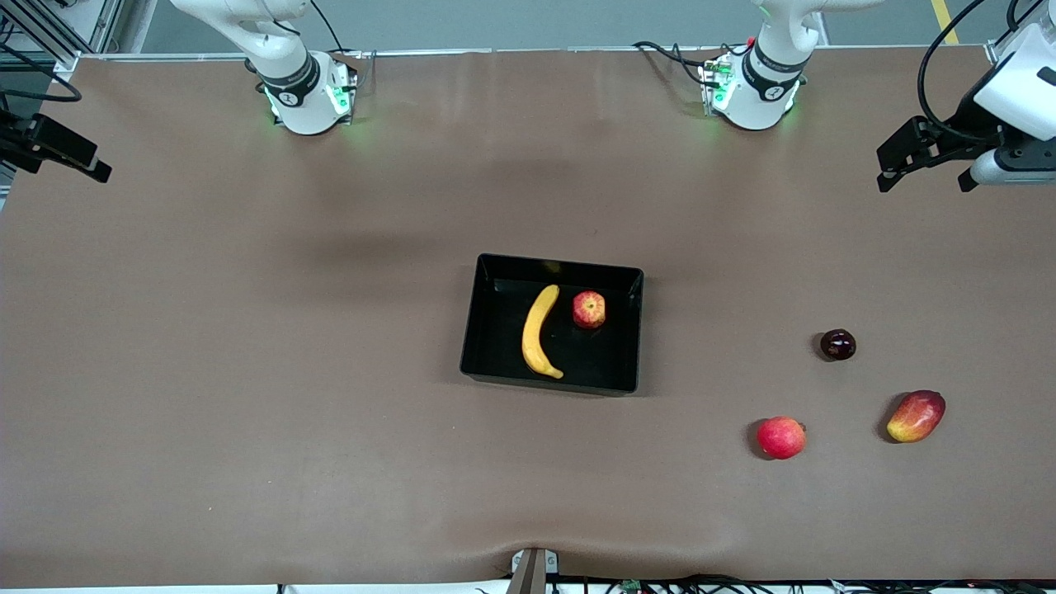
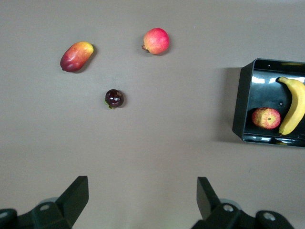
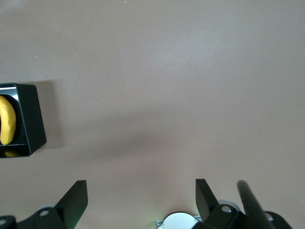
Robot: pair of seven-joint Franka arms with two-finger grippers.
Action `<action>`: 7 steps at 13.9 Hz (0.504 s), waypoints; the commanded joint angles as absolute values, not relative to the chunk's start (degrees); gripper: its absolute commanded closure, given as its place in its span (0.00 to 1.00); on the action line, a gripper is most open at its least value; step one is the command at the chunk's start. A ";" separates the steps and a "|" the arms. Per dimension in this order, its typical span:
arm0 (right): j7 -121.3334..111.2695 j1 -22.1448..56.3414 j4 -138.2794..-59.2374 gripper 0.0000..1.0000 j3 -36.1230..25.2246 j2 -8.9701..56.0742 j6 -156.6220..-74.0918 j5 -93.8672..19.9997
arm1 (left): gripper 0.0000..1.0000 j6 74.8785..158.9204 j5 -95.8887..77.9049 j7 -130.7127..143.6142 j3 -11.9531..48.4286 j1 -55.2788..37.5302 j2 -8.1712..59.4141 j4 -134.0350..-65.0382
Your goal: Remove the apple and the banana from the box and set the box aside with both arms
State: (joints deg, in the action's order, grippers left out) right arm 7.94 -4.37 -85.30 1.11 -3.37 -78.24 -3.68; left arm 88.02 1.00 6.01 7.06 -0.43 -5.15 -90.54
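Note:
The black box (image 1: 561, 265) sits mid-table. The yellow banana (image 1: 538, 332) and the red apple with yellow streaks (image 1: 589, 309) lie in it, side by side, the apple toward the left arm's end. My left gripper (image 1: 924, 176) is up over the left arm's end of the table, open and empty. Its wrist view (image 2: 143, 196) shows the box (image 2: 240, 109), banana (image 2: 293, 107) and apple (image 2: 266, 118). My right gripper (image 1: 58, 153) is up over the right arm's end, open and empty. Its wrist view (image 3: 141, 198) shows a box corner (image 3: 33, 119) and part of the banana (image 3: 7, 119).
Toward the left arm's end lie a dark round fruit and, nearer the front camera than the box, a pinkish-red round fruit (image 1: 780, 437) and a red-and-yellow mango (image 1: 916, 416). They also show in the left wrist view, the mango (image 2: 76, 56) among them.

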 commanded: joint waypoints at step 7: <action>7.29 -5.71 -85.96 0.00 1.76 -4.04 -78.22 -4.92 | 0.00 96.13 0.26 7.12 10.63 -1.05 -2.90 -97.10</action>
State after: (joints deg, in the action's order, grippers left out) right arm 7.94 -4.38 -85.30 1.11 -3.37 -78.24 -3.68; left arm 92.14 1.00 6.21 9.19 -0.79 -2.31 -93.33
